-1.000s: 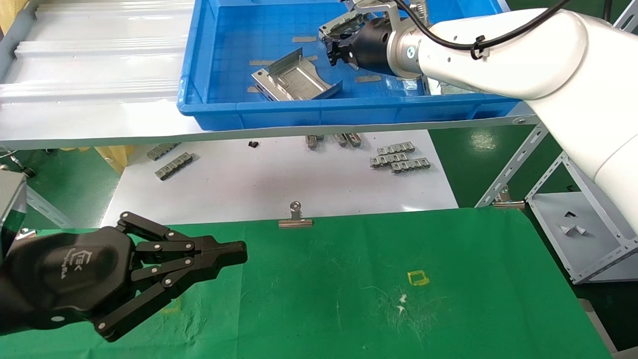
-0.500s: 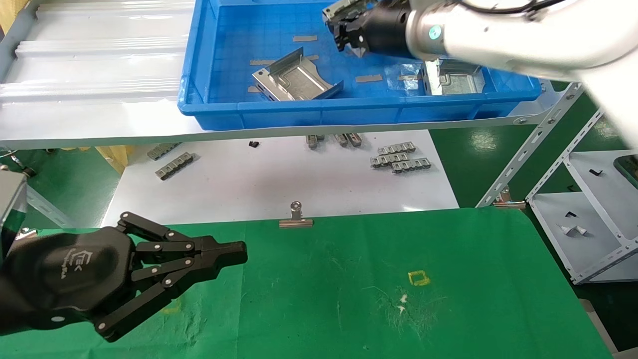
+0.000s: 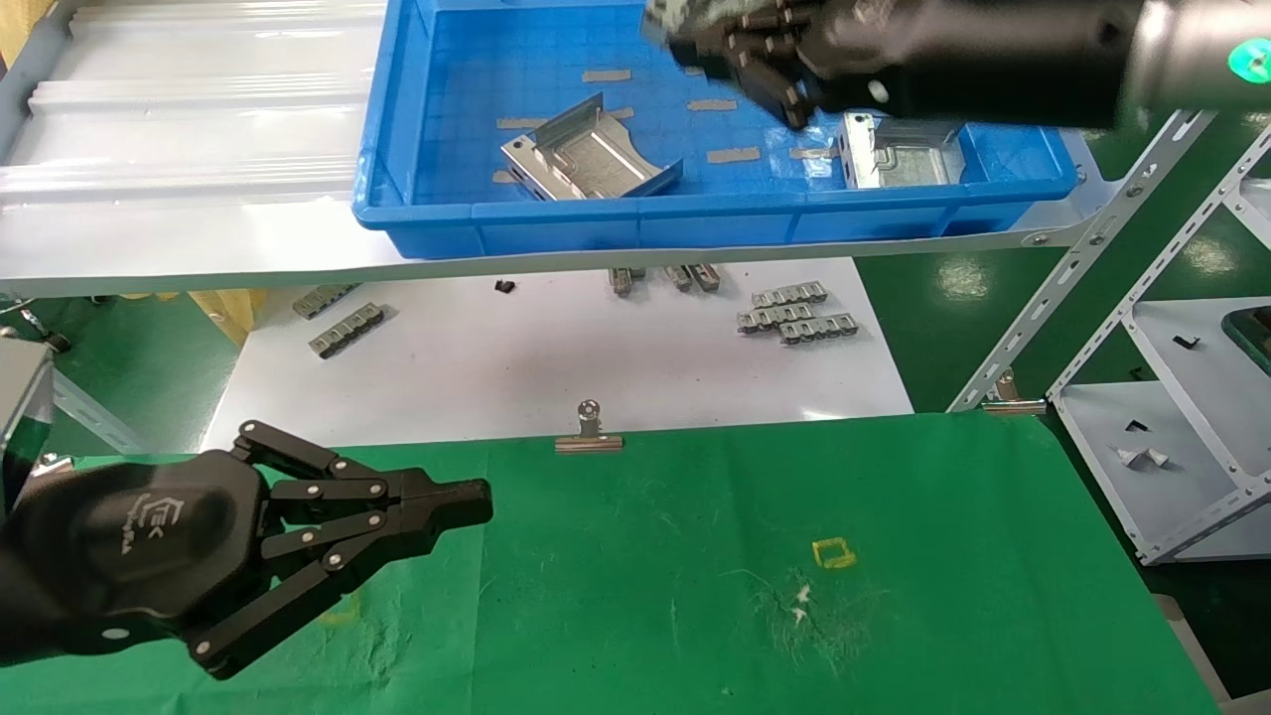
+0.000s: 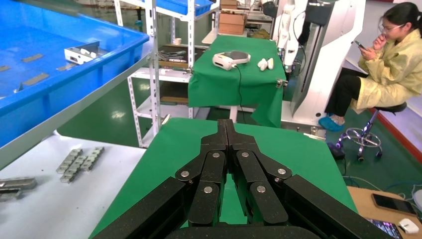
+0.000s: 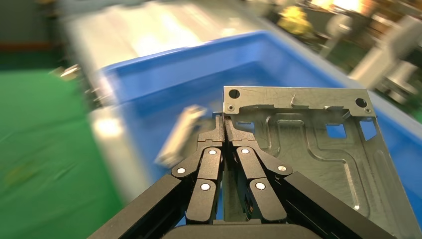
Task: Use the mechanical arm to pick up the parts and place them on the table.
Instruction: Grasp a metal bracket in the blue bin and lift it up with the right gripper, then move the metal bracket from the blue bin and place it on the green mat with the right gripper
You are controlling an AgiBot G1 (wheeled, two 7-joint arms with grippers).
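A shiny silver stamped sheet-metal plate with an embossed winding groove is riding clamped between the closed black fingers of the right gripper, pinched at one bent-up edge. In the head view the gripper is hanging above the far side of the blue plastic tray, with the plate only a blur at its tips. The wrist view shows the plate's flat face turned toward the camera, its broad span running crosswise to the fingers and its holed flange at the far end; how it lies relative to the tray cannot be told.

Two more silver plates are lying in the tray: one near the tray's middle, tilted with its side walls up, and another at the tray's right end.

The step in hand appears to be the carry, with the lift done and the setting-down not yet made. The next move likely calls for swinging the plate out over the tray's near wall, past the white board strewn with small grey toothed strips, and lowering it flat onto the green cloth table before releasing.

The left gripper is idling over the near-left part of that cloth, fingers pressed together on nothing.
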